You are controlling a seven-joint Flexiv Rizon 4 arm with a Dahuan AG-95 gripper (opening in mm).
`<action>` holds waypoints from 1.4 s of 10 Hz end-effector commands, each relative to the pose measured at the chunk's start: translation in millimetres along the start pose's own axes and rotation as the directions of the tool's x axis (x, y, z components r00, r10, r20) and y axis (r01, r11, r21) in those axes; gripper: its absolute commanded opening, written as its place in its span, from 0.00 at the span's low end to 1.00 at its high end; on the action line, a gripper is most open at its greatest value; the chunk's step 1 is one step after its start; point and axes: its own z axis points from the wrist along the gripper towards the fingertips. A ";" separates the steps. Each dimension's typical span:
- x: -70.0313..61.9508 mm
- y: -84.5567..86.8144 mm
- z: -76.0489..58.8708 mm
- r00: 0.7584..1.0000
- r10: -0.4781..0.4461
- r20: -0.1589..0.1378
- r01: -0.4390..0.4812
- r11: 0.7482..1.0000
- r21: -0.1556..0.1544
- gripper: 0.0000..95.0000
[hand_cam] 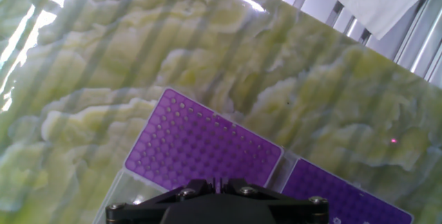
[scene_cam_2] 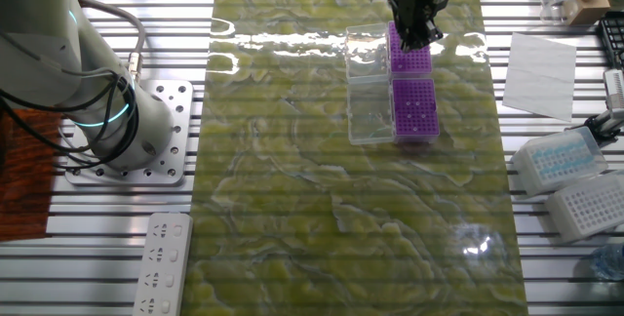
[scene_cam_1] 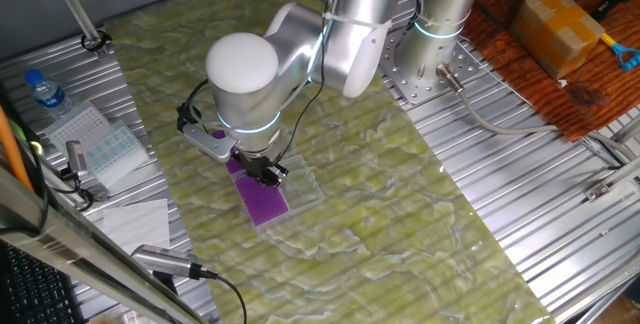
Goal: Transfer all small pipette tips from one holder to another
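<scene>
Two purple racks (scene_cam_2: 413, 82) lie end to end; claw (scene_cam_2: 416, 38) hovers above one, grip indiscernible.

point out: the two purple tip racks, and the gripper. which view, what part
far purple rack (scene_cam_2: 411, 60), the other fixed view, bare top right of the gripper.
near purple rack (scene_cam_2: 415, 109), the other fixed view, middle of its top, where pale dots show.
gripper (scene_cam_2: 413, 39), the other fixed view, dark fingertips over the far rack.
</scene>
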 end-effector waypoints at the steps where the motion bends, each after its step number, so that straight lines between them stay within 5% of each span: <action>1: 0.8 -0.2 2.3 1.000 -0.011 0.009 0.011 1.000 0.000 0.00; 2: 1.0 -0.2 2.9 1.000 -0.023 0.010 0.023 1.000 -0.003 0.00; 4: 1.9 -1.9 2.0 1.000 -0.029 0.008 0.029 1.000 -0.005 0.40; 6: 4.5 -6.8 -0.1 0.999 -0.042 0.008 0.042 0.999 -0.005 0.40; 9: 16.1 -37.4 -13.7 0.997 -0.080 0.003 0.080 0.997 -0.010 0.40; 10: 21.2 -48.4 -17.8 0.996 -0.089 0.000 0.089 0.996 -0.010 0.20; 14: 40.4 -80.1 -12.5 0.995 -0.103 0.013 0.103 0.995 -0.011 0.20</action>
